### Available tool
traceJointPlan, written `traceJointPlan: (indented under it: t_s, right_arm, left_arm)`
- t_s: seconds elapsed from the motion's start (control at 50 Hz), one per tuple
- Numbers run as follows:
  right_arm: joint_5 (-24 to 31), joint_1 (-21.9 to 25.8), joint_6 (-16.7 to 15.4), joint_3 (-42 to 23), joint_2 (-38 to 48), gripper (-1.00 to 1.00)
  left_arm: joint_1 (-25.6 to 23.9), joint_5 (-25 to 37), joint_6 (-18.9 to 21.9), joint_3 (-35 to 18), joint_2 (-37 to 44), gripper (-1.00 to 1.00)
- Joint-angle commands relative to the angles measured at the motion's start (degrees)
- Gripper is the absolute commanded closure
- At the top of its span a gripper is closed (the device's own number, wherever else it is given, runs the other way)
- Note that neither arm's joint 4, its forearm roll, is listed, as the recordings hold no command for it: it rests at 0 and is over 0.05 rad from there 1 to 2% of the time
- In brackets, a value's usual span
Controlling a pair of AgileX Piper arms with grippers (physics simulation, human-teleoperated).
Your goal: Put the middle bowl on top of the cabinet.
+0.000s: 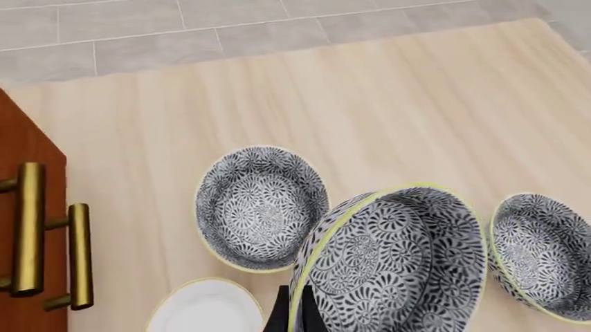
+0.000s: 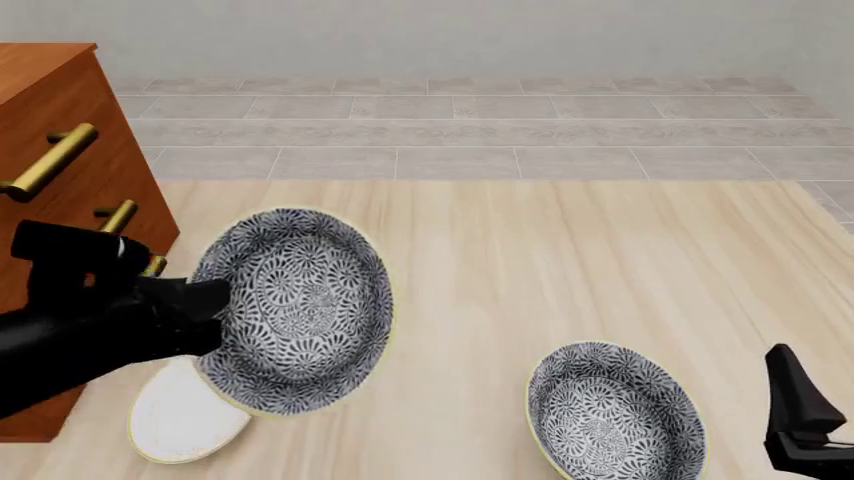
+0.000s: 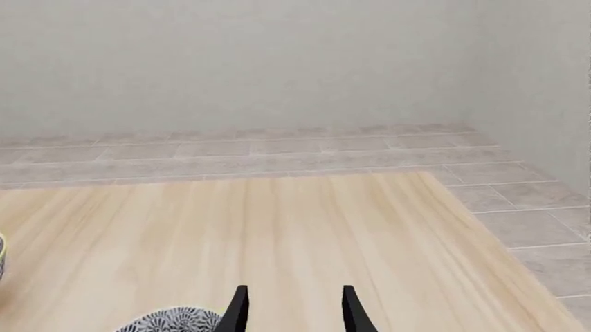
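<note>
My left gripper (image 2: 211, 305) is shut on the rim of the middle bowl (image 2: 300, 310), a deep bowl with a grey-and-white floral pattern and a thin yellow rim. The bowl hangs tilted above the table, its inside turned toward the front camera. The left wrist view shows the same bowl (image 1: 397, 256) close up, with the dark fingers (image 1: 279, 315) clamped on its rim. The reddish-brown cabinet (image 2: 60, 130) with brass handles stands just left of the held bowl. My right gripper (image 3: 293, 311) is open and empty, low at the front right (image 2: 801, 425).
Two look-alike bowls rest on the wooden table (image 1: 261, 207) (image 1: 544, 252); the front view shows one (image 2: 614, 415), near my right gripper. A flat white plate (image 2: 187, 410) lies below the held bowl, beside the cabinet. Tiled floor lies beyond the table's far edge.
</note>
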Motion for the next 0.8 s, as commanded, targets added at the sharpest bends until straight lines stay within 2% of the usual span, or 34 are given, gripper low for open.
traceJointPlan:
  t_s: [0.02, 0.08, 0.12, 0.14, 0.46, 0.72, 0.8]
  right_arm:
    - [-0.1, 0.0, 0.1, 0.0, 0.0, -1.00]
    - [0.0, 0.1, 0.2, 0.0, 0.0, -1.00]
    - [0.0, 0.1, 0.2, 0.0, 0.0, -1.00]
    - [0.0, 0.2, 0.2, 0.0, 0.0, -1.00]
    - [-0.1, 0.5, 0.7, 0.0, 0.0, -1.00]
    - [-0.1, 0.6, 0.9, 0.0, 0.0, -1.00]
    - [-0.1, 0.5, 1.0, 0.0, 0.0, -1.00]
  left_arm:
    - [3.2, 5.6, 2.6, -3.4, -2.0, 1.00]
    - [4.0, 7.7, 2.6, -4.8, -2.3, 1.00]
    - [5.3, 9.3, 1.1, -5.4, -1.3, 1.00]
    - [4.4, 9.4, 0.0, -5.8, -0.7, 1.00]
    - [5.6, 21.6, -0.5, -15.6, -7.2, 1.00]
    - [10.5, 23.6, -0.8, -20.1, -9.5, 1.00]
    - [9.8, 24.7, -1.5, -21.7, -8.9, 1.00]
